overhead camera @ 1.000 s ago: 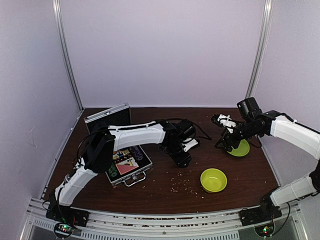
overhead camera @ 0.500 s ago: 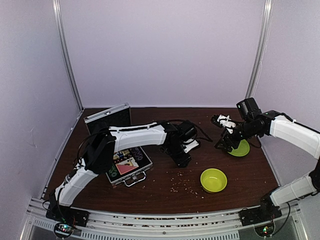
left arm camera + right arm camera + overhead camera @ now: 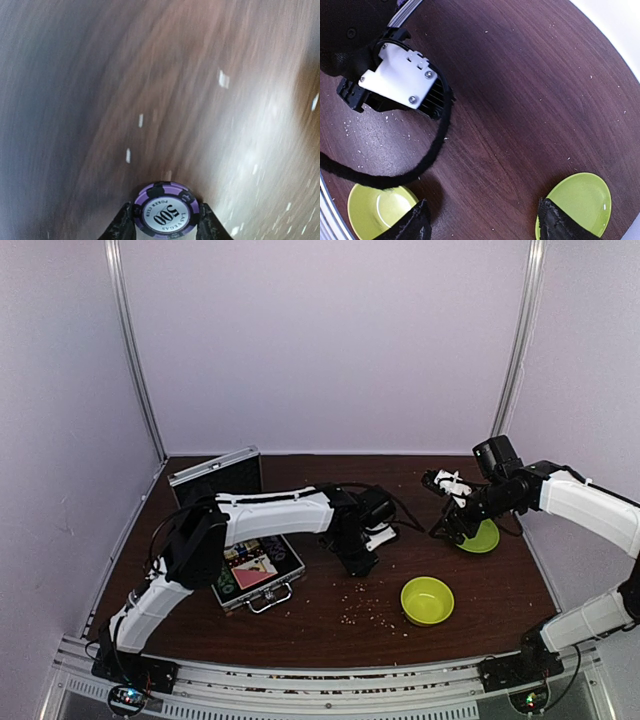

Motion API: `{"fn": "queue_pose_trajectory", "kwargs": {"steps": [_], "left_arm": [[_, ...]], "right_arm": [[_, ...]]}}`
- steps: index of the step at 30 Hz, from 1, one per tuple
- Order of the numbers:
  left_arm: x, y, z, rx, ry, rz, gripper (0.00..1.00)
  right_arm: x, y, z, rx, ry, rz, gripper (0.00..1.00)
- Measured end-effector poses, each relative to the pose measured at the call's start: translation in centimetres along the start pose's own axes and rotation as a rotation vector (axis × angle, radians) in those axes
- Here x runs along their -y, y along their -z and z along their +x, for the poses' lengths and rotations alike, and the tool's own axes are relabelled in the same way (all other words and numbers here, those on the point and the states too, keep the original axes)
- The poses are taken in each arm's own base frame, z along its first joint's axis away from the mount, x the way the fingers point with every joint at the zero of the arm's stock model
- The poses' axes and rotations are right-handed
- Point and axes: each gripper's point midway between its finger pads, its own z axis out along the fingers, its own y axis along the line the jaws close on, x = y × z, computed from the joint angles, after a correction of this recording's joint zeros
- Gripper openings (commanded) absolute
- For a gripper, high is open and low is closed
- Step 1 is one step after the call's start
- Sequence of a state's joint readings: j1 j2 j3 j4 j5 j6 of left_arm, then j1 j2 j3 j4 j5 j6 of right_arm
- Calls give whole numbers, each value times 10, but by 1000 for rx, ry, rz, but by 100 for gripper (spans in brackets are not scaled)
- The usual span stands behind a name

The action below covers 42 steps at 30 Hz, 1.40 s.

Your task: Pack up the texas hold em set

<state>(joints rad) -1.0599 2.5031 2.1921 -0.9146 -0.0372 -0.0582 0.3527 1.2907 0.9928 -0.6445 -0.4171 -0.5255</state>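
Overhead view: two arms, one silver case (image 3: 248,562), one lime-green bowl (image 3: 427,600) and one lime-green plate (image 3: 483,537) on a dark wooden table (image 3: 330,635), with pale crumbs scattered in the lower centre. The case lies open at centre left, its lid upright behind it; the coloured contents are too small to count

Left arm: rises from its base at lower left, passes above the back of the case and bends down at the wrist near the centre of the frame. The left gripper (image 3: 166,222) is clamped on one purple chip (image 3: 166,210), held by its rim between the two fingertips at the bottom centre of the left wrist view, its "500" face towards the camera. The table behind it is blurred. The case sits to the left of this gripper, apart from it

Right arm: elbow at the right edge, forearm reaching left, wrist angled down. The right gripper (image 3: 482,225) has its fingers (image 3: 415,225) spread wide with nothing between them. In the right wrist view the plate lies at lower right and the bowl at lower left
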Motion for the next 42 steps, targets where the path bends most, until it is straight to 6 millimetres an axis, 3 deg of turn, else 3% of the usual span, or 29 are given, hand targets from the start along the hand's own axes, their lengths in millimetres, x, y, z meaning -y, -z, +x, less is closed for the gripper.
{"fn": "queue_pose_trajectory", "kwargs": {"steps": [4,11,15,18,21,23,30,37,42], "left_arm": [[-5,21,18,-50,-4,-34,21],[-30,111,25,36,8,-159,21],[-55,142,58,14,29,-267,22],[-73,135,94,-71,39,-331,22],[-80,117,128,-171,35,-351,21],[-79,111,139,-205,28,-351,22],[-83,105,142,-215,23,-379,21],[-89,84,148,-254,12,-391,22],[-94,83,143,-239,11,-399,25]], "right_arm": [[0,-1,0,-5,0,-3,74],[-1,-2,2,-14,-3,-8,74],[-1,-2,3,-16,-3,-10,74],[-1,-2,3,-18,-3,-11,74],[-1,-2,3,-18,-4,-11,74],[-1,-2,3,-18,-4,-12,74],[0,0,0,-12,-1,-8,74],[0,0,0,-12,-1,-8,74],[0,0,0,-12,-1,-8,74]]}}
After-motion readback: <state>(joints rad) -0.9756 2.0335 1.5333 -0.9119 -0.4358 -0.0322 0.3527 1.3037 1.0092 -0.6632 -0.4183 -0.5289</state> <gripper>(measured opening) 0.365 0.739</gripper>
